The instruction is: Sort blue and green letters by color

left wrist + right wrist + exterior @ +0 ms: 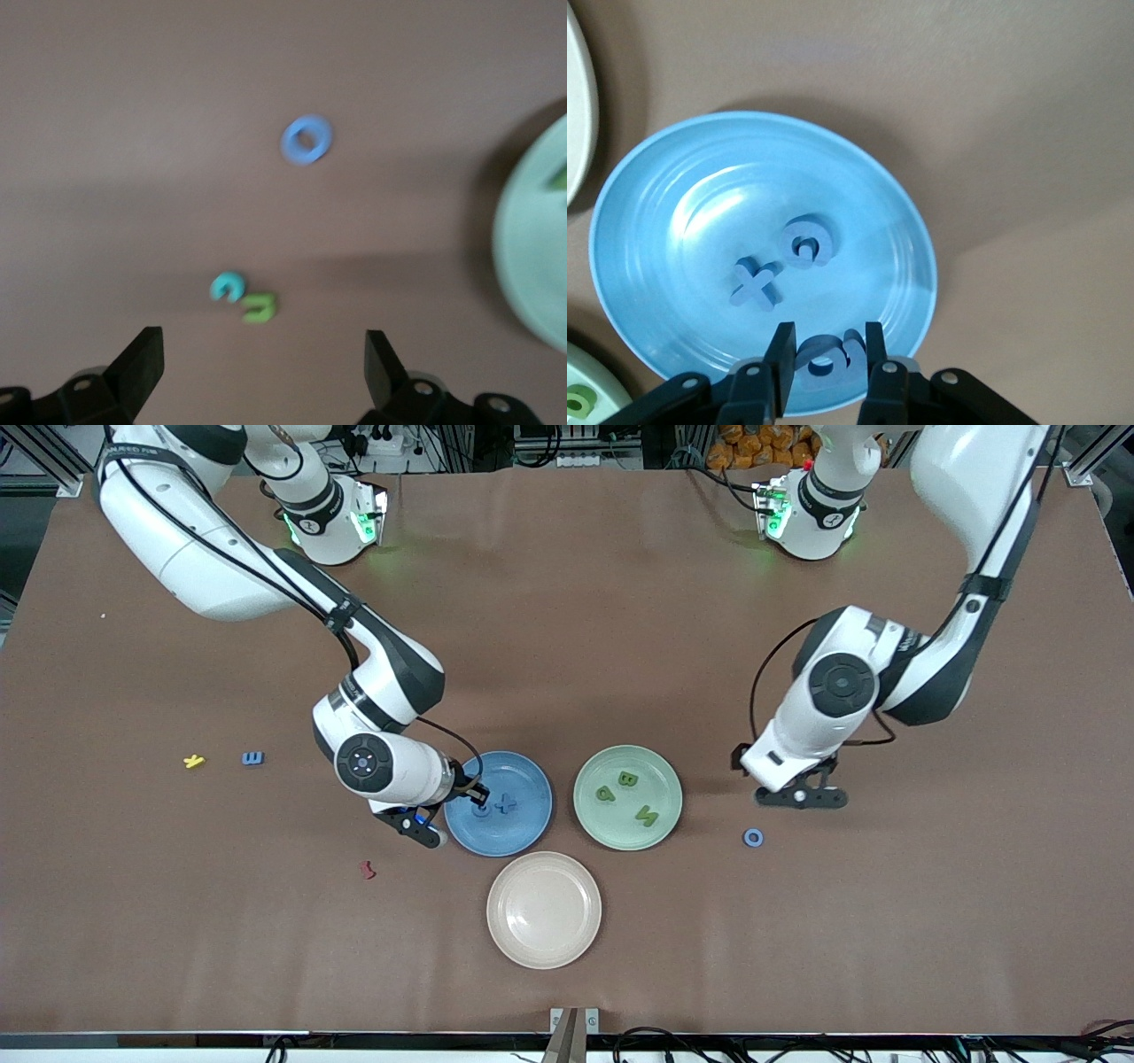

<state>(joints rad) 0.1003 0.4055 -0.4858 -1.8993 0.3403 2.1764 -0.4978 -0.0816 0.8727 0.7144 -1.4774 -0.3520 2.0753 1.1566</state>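
Observation:
My right gripper [827, 350] is shut on a blue letter [828, 361] with a round hole, just above the rim of the blue plate [523, 833]. A blue X [506, 804] and a blue G [806, 242] lie in that plate [664, 266]. The green plate [660, 766] holds three green letters, among them a B [627, 779] and an N [646, 814]. My left gripper [263, 372] is open and empty, over bare table [781, 784]. Close by it lie a teal letter [228, 286] and a green U [260, 306], with a blue O [306, 140] farther off [753, 838].
An empty beige plate [543, 910] sits nearer the front camera than the two coloured plates. Toward the right arm's end lie a blue E [252, 758], a yellow K [194, 761] and a dark red letter [367, 869]. The green plate's rim [532, 257] shows in the left wrist view.

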